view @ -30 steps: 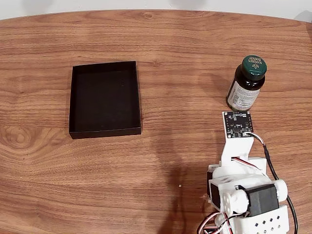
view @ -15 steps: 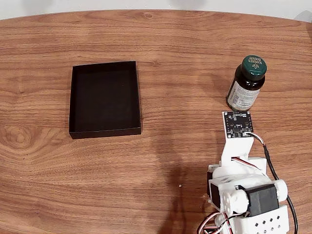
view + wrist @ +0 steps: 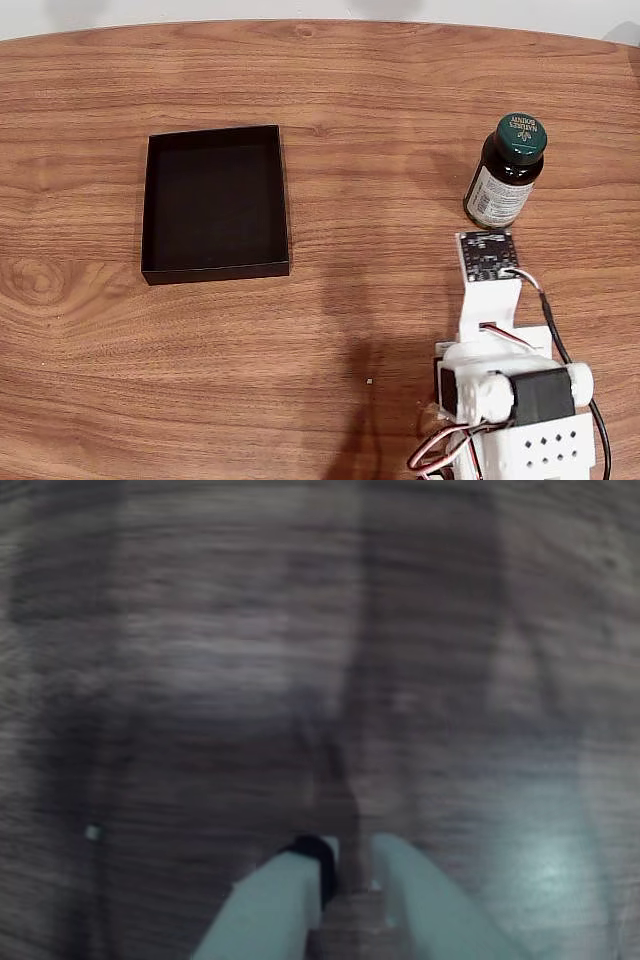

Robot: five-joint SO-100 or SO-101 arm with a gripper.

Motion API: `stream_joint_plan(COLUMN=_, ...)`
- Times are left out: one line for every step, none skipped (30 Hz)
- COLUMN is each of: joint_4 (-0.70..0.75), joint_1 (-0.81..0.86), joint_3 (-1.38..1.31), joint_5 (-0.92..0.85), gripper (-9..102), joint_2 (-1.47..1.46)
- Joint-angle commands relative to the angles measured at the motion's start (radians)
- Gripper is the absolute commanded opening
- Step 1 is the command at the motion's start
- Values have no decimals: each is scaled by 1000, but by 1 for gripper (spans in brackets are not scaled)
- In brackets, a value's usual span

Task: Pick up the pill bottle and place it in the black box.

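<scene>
The arm has just begun shifting, its gripper nearly closed and empty over bare surface, while the pill bottle stands untouched, well apart from the black box.

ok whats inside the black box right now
Nothing that shows: the fixed view looks almost straight down into the box and its dark floor looks bare. The near wall may hide a thin strip of floor. The bottle stands upright on the table, well to the box's right.
</scene>
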Motion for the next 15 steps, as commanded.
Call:
stream_joint_plan(joint_4=-252, joint_1=61, joint_3=-17, joint_5=51, gripper=6, joint_2=-146)
stream_joint_plan(joint_4=-301, joint_1=77, joint_3=-17, joint_5=66, gripper=9, joint_2=-167)
stream_joint_plan(joint_4=-345, joint_1=91, joint_3=-17, joint_5=81, gripper=12, joint_2=-187)
stream_joint_plan(joint_4=-388, joint_1=106, joint_3=-17, joint_5=94, gripper=13, joint_2=-206)
stream_joint_plan(joint_4=-431, joint_1=117, joint_3=-17, joint_5=98, gripper=13, joint_2=-225)
stream_joint_plan(joint_4=-469, joint_1=127, joint_3=-17, joint_5=100, gripper=13, joint_2=-242)
stream_joint_plan(joint_4=-509, joint_1=138, joint_3=-17, joint_5=97, gripper=13, joint_2=-258)
stream_joint_plan(joint_4=-543, joint_1=144, joint_3=-17, joint_5=89, gripper=13, joint_2=-272)
stream_joint_plan(joint_4=-569, joint_1=149, joint_3=-17, joint_5=81, gripper=13, joint_2=-282)
stream_joint_plan(joint_4=-589, joint_1=152, joint_3=-17, joint_5=81, gripper=13, joint_2=-291)
stream_joint_plan(joint_4=-607, joint_1=155, joint_3=-17, joint_5=81, gripper=12, joint_2=-301)
stream_joint_plan(joint_4=-627, joint_1=155, joint_3=-17, joint_5=67, gripper=11, joint_2=-310)
stream_joint_plan(joint_4=-643, joint_1=155, joint_3=-17, joint_5=57, gripper=11, joint_2=-316)
stream_joint_plan(joint_4=-658, joint_1=155, joint_3=-17, joint_5=38, gripper=11, joint_2=-322)
stream_joint_plan(joint_4=-672, joint_1=155, joint_3=-17, joint_5=21, gripper=11, joint_2=-328)
